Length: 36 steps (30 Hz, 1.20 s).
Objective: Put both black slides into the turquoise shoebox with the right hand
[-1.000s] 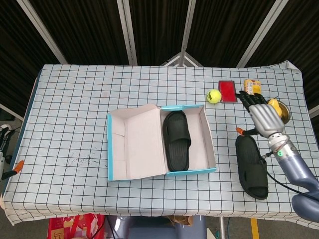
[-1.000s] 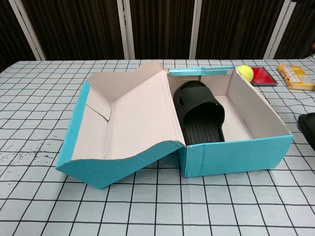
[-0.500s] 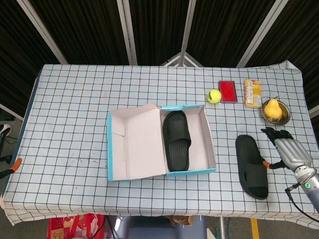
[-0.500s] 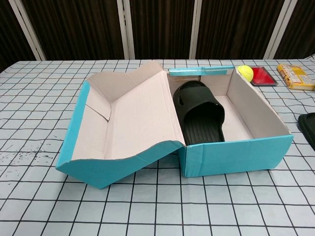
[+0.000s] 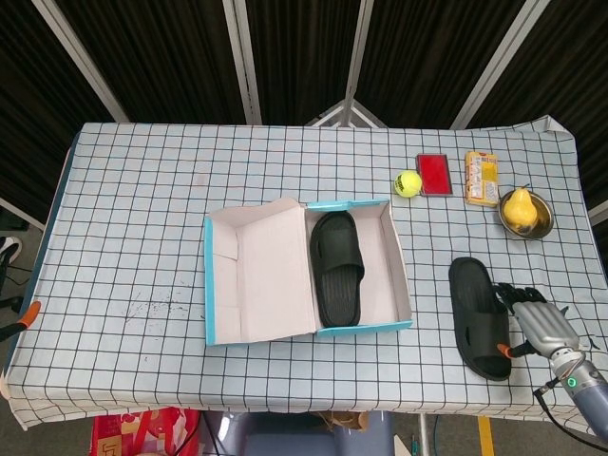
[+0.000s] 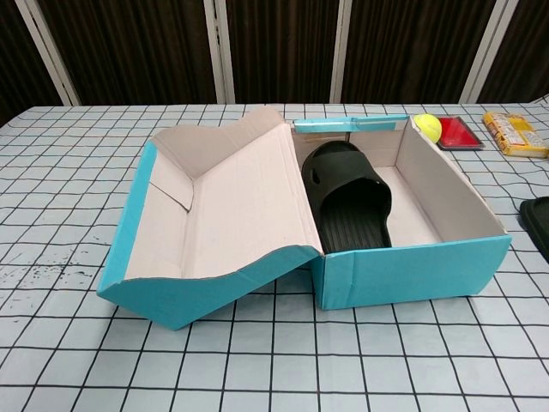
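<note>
The turquoise shoebox point(image 5: 404, 294) point(image 6: 403, 273) lies open mid-table, its lid folded out to the left. One black slide point(image 5: 337, 267) point(image 6: 347, 200) lies in the box's left half. The other black slide point(image 5: 480, 316) point(image 6: 537, 219) lies on the cloth to the right of the box; only its edge shows in the chest view. My right hand point(image 5: 538, 320) hovers just right of that slide near the table's front edge, fingers apart and holding nothing. The left hand shows only partly, at the far left edge of the head view.
At the back right stand a yellow tennis ball point(image 5: 408, 182), a red flat case point(image 5: 435, 174), a yellow snack pack point(image 5: 482, 178) and a metal bowl point(image 5: 541, 224) with a pear. The table's front edge runs close below the loose slide.
My right hand has drawn back from near the snack pack toward the front edge, and now sits beside the loose slide. The slides and box have not moved.
</note>
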Tool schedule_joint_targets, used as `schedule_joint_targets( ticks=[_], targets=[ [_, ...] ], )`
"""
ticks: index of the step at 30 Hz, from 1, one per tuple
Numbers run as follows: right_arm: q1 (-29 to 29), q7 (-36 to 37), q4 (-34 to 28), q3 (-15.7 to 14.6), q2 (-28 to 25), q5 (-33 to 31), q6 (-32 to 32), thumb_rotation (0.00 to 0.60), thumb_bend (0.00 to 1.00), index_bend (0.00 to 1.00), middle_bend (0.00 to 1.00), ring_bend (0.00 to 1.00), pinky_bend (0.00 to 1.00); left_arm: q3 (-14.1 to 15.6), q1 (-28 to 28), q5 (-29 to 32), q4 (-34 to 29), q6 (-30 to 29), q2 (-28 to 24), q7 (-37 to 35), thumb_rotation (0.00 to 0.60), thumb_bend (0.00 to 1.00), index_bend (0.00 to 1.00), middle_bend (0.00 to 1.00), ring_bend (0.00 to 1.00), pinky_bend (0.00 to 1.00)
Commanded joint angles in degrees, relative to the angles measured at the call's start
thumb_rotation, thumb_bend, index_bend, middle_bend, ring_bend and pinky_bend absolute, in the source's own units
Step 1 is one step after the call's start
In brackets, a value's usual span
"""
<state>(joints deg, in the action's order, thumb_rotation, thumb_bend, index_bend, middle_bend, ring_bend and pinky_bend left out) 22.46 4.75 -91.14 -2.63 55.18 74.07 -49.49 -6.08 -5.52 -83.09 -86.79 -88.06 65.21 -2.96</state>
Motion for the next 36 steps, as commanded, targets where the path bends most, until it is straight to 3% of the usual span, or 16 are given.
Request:
schedule_joint_targets(
  ticks=[1,19,36],
  targets=[
    [-0.8,-1.0,-0.3,-0.2,0.4,-0.5,-0.8,0.600,0.26,0.01,0.07,0.09,0.00,0.0,0.0,-0.3,0.0,-0.2,0.1,-0.1,0.600,0.31,0.00,0.00,0.00,0.00],
    [-5.6,-5.5,-2.6,-2.4,1.2,1.0,-6.3,0.600,0.26,0.01,0.07,0.09,0.00,0.3,0.0,0.1,-1.0,0.6,-0.4,0.6,0.600,0.31,0.00,0.00,0.00,0.00],
    [-4.4,-6.6,1.8,0.4,9.2,-0.9,-4.9,0.600,0.26,0.01,0.07,0.09,0.00,0.1,0.1,0.7,-0.9,0.9,-0.5,0.7,0.600,0.31,0.00,0.00,0.00,0.00]
  ],
)
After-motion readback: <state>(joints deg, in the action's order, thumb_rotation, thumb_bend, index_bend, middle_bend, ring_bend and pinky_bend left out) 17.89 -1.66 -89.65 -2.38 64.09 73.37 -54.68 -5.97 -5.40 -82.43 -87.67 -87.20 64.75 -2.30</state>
